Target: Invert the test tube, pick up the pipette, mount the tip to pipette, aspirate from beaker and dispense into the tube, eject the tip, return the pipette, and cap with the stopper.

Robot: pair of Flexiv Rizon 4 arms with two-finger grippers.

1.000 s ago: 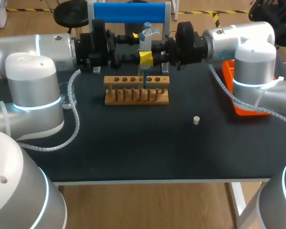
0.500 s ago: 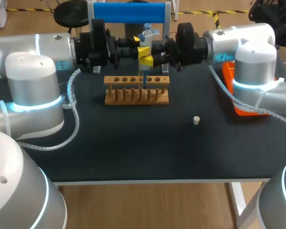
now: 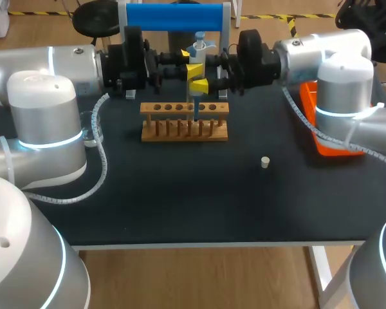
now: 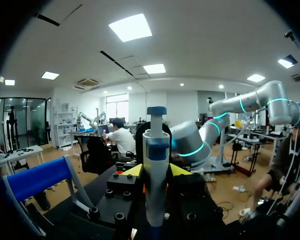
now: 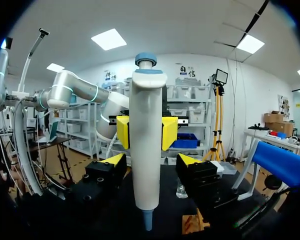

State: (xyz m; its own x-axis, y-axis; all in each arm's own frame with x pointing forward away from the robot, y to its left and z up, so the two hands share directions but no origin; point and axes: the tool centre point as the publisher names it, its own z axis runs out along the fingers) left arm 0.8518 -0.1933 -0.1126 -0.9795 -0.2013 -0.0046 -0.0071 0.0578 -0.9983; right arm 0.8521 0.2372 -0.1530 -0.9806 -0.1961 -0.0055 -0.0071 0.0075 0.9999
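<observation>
Yellow-tipped right gripper [image 5: 151, 161] newly open

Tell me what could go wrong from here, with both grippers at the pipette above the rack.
1. Only the left gripper clamps the pipette. The right gripper stands open around it, so a sideways move by either arm could knock it askew.
2. The pipette's lower end hangs clear above the wooden rack; lowering before travelling might catch it.
</observation>
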